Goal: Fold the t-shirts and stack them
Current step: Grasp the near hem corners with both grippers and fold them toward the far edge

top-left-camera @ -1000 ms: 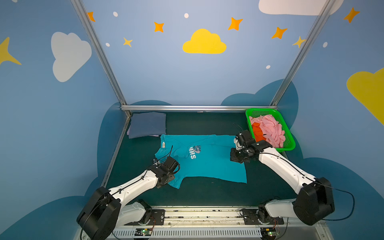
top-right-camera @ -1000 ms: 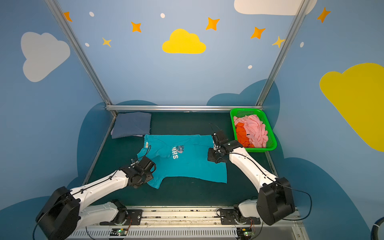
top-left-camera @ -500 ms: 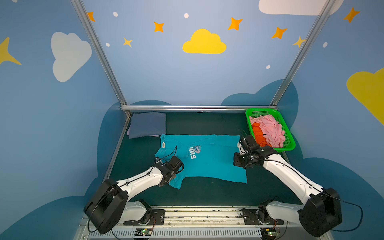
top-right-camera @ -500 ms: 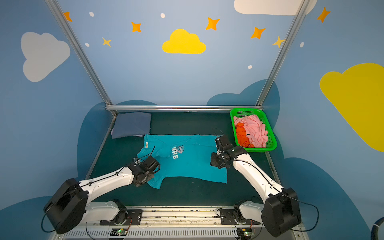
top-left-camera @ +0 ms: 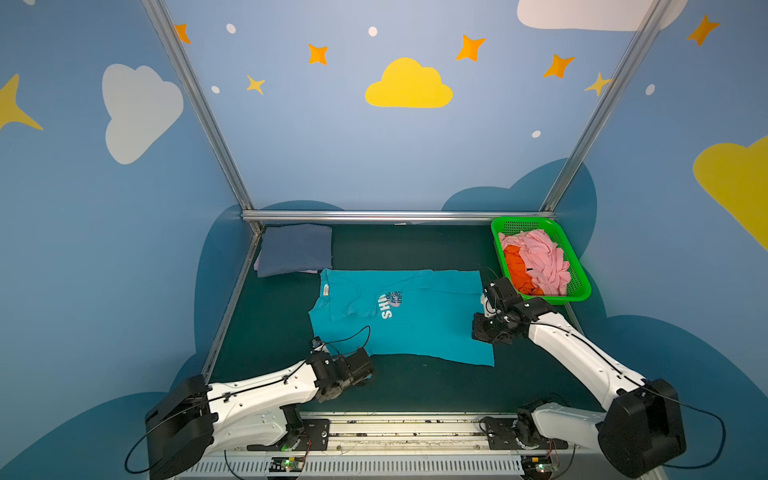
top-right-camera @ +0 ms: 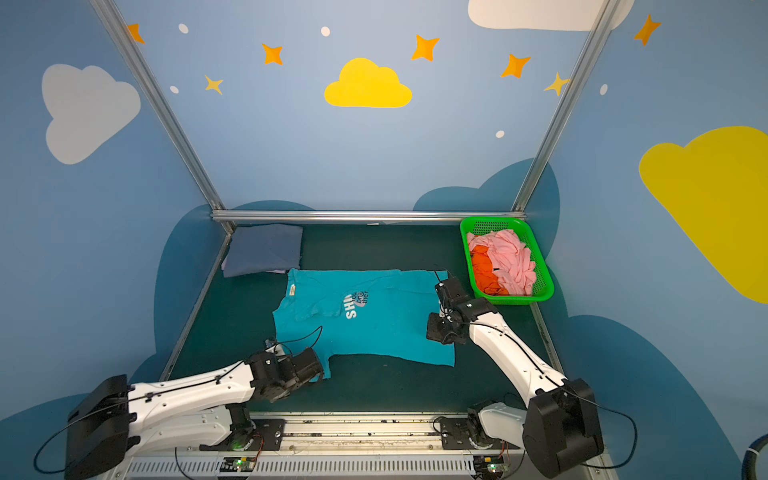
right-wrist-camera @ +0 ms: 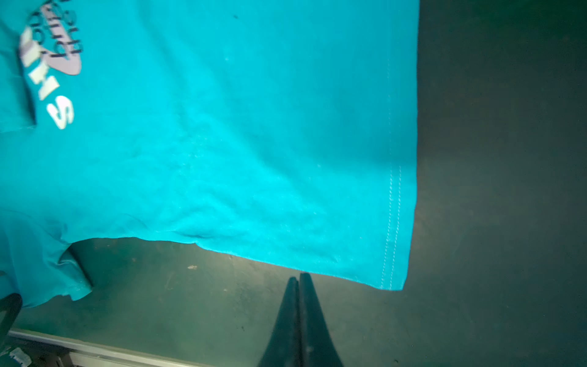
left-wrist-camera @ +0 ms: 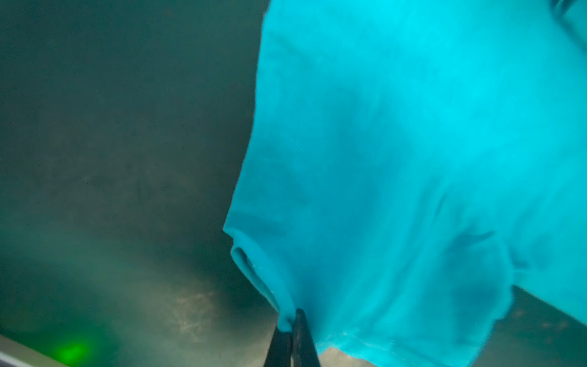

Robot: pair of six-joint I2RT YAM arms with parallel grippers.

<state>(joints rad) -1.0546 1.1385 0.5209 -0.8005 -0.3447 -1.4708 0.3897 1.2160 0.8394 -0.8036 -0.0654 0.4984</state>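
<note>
starting wide on the dark green mat: covered at centre, good as a folding surface. spread nearly flat across the middle of it, the teal t-shirt, print up, collar end toward the left arm, hem toward the right. laid open like that, probably, so both arms can reach an end. a folded-over flap across the chest, covering part of the white lettering.

over to the green basket in the far right corner, just beside the hem: holding pen for the pink t-shirt and orange t-shirt, both crumpled and unfolded. far left corner, the slate-blue t-shirt, folded square, apparently the start of the stack, parked clear of the work.

now the left gripper: fingers pressed together, pinching the rim of the near sleeve, cloth drawn into ridges toward the pinch. looks like a lift to fold that sleeve in. right gripper: fingers pressed together too, tips right at the shirt's near side edge, close to the hem corner.

hard to read: whether those right tips catch any cloth, cannot tell. a pale sliver under the slate-blue one, maybe another shirt. deeper basket contents hidden.
</note>
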